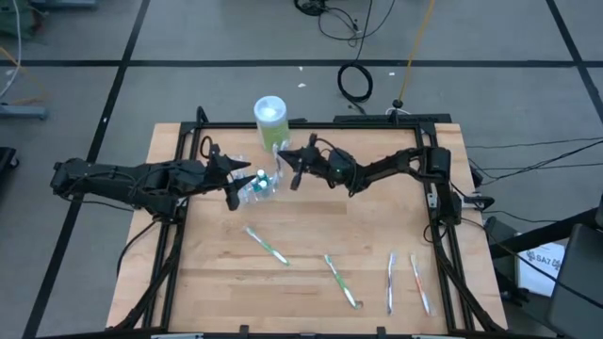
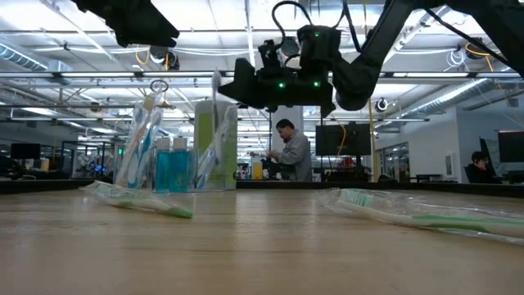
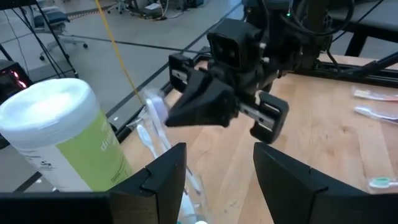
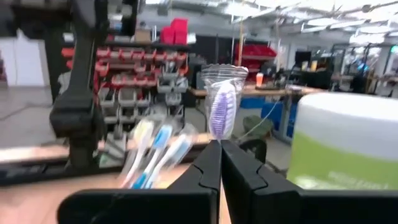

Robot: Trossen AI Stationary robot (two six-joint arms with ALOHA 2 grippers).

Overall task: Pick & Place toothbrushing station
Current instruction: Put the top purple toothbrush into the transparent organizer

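The right gripper [image 4: 219, 155] has its jaws pressed fully together on the wrapped handle of a purple-bristled toothbrush [image 4: 222, 111], which stands upright straight ahead of the jaws, head uppermost, long axis vertical. In the high view the right gripper [image 1: 294, 168] hangs above the far middle of the worktop [image 1: 311, 282], just beside the clear plastic cup [image 1: 256, 185].

The left gripper [image 1: 232, 188] faces it from the other side of the cup, its jaws about half open; the left wrist view shows its two fingers [image 3: 163, 176] apart with bare wood between them and nothing gripped. Just beyond those jaws lie the cup's rim and the right gripper.

In the low view the cup [image 2: 168, 164] stands upright under the right gripper's jaws, holding several toothbrushes [image 2: 141, 135] that lean outward with heads up, and small bottles of blue liquid standing among them; I count two bottles clearly, and I cannot tell the exact number of brushes inside.

Four more toothbrushes lie flat on the near half of the worktop, well away from both jaws: a green one [image 1: 268, 247] angled diagonally, a second green one [image 1: 341, 281] also diagonal, a blue one [image 1: 391, 281] and a pink one [image 1: 418, 282], both pointing nearly from near to far.

One green-labelled wipes canister [image 1: 270, 121] with a white lid stands behind the cup.
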